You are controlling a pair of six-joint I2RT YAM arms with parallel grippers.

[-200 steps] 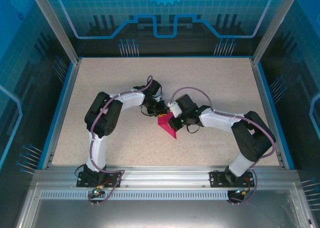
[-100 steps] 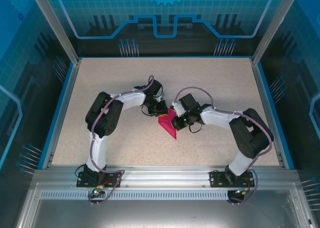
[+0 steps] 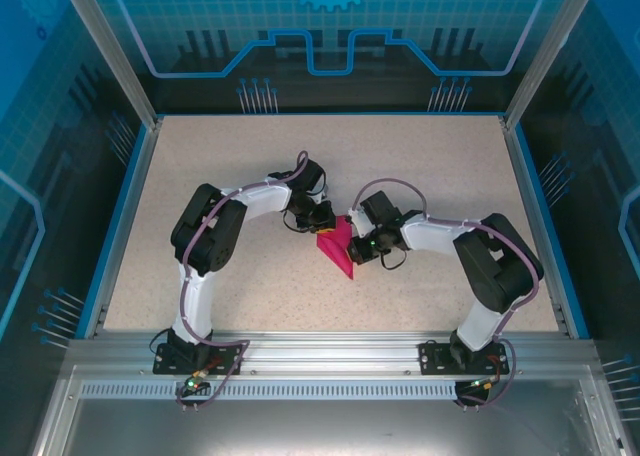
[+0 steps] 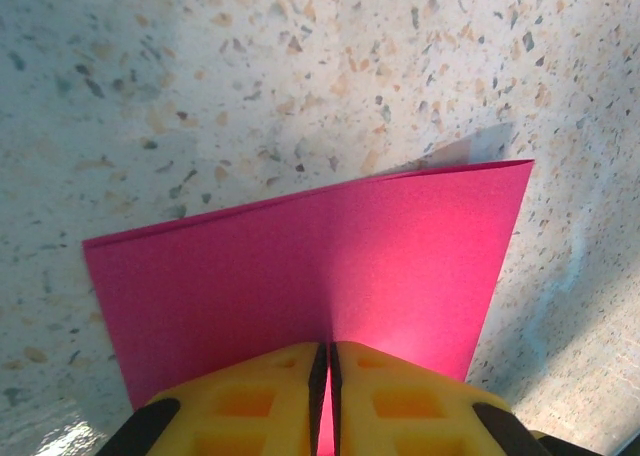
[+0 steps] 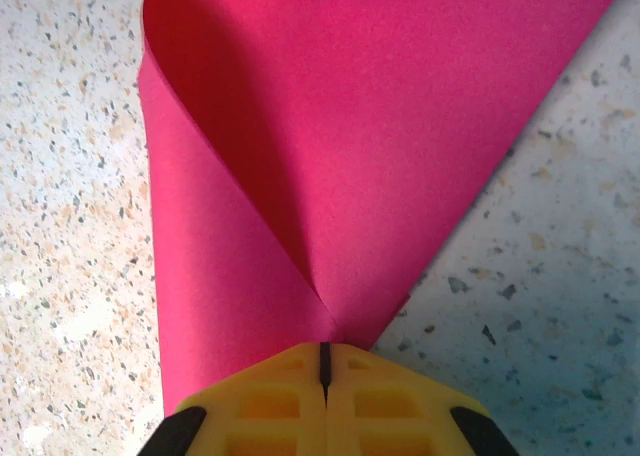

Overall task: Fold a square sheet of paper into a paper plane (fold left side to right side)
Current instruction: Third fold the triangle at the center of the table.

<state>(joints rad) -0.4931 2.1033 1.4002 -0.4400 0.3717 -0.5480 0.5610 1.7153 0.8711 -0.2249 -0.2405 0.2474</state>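
slowly the right end effector [image 5: 323,358], pinching the square sheet of paper [image 5: 400,126] alongside the left end effector [image 4: 328,354], has curled it further over.

Left arm [image 3: 215,226], right arm [image 3: 470,251]: white shells, black joints, purple cables [image 3: 385,184]; yellow fingers [image 4: 250,396] with square recesses

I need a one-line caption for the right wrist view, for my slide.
The right gripper pinches the pink paper, whose left side curls over above the speckled table.
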